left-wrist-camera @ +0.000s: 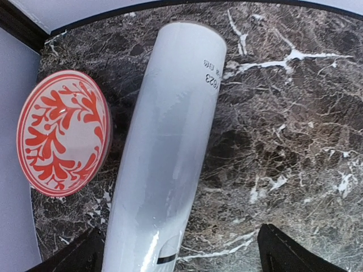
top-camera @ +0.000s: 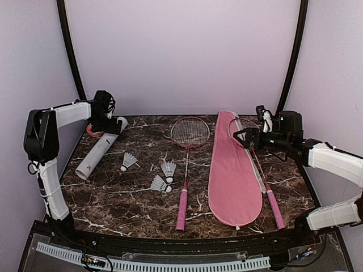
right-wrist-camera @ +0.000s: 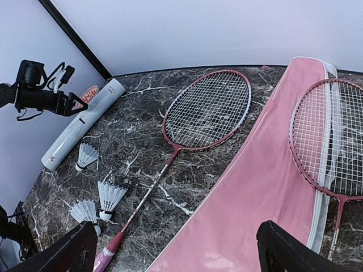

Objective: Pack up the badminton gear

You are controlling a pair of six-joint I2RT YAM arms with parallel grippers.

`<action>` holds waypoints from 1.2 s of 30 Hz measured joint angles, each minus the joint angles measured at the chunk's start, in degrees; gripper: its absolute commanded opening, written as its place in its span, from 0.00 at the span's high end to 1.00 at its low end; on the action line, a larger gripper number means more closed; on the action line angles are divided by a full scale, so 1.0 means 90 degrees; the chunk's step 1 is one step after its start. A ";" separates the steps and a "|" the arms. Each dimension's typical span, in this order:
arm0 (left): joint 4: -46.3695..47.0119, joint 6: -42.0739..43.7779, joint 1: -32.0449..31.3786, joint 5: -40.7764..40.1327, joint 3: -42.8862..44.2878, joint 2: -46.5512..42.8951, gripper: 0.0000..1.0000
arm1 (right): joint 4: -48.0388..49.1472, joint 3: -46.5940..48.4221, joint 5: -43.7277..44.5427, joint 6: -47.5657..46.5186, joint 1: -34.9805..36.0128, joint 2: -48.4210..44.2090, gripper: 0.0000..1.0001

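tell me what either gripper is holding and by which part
Nothing is held. The left gripper hangs open over the tube; the right gripper hangs open above the bag.

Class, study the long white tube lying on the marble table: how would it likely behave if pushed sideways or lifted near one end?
The white tube lies on its round side, so a sideways push would probably roll it. Its glossy surface may slip when pinched. It looks stiff but long, so lifted near one end it would likely tilt.
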 measured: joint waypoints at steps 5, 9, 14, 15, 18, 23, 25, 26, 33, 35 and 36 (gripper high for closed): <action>-0.0192 0.0192 0.0002 -0.0272 0.0138 0.0335 0.05 | 0.0024 -0.0005 -0.0078 0.0000 0.0002 0.0000 0.01; -0.0325 0.0316 0.0002 -0.0355 0.0238 0.0510 0.05 | 0.0046 -0.0012 -0.0087 0.0000 0.0002 0.0000 0.01; -0.0483 0.0374 0.0002 -0.0398 0.0471 0.0697 0.05 | 0.0073 -0.0027 -0.0087 0.0000 0.0002 0.0019 0.01; -0.0503 0.0374 0.0002 -0.0398 0.0517 0.0741 0.04 | 0.0075 -0.0027 -0.0087 0.0000 0.0002 0.0024 0.01; -0.0534 0.0374 0.0002 -0.0430 0.0580 0.0874 0.01 | 0.0092 -0.0027 -0.0083 0.0002 0.0005 0.0034 0.01; -0.0588 0.0381 0.0002 -0.0529 0.0675 0.1025 0.05 | 0.0095 -0.0032 -0.0085 0.0019 0.0005 0.0036 0.01; -0.0629 0.0386 0.0010 -0.0503 0.0743 0.1056 0.09 | 0.0097 -0.0032 -0.0085 0.0027 0.0005 0.0039 0.01; -0.0636 0.0391 0.0019 -0.0476 0.0772 0.1071 0.11 | 0.0100 -0.0032 -0.0087 0.0027 0.0005 0.0044 0.01; -0.0746 0.0393 0.0034 -0.0119 0.0969 0.1149 0.11 | 0.0112 -0.0032 -0.0087 0.0056 0.0005 0.0095 0.01; -0.0811 0.0393 0.0029 -0.0117 0.1054 0.1195 0.10 | 0.0131 -0.0032 -0.0087 0.0075 0.0005 0.0095 0.01; -0.0828 0.0396 0.0029 -0.0121 0.1105 0.1234 0.10 | 0.0143 -0.0032 -0.0087 0.0087 0.0005 0.0095 0.01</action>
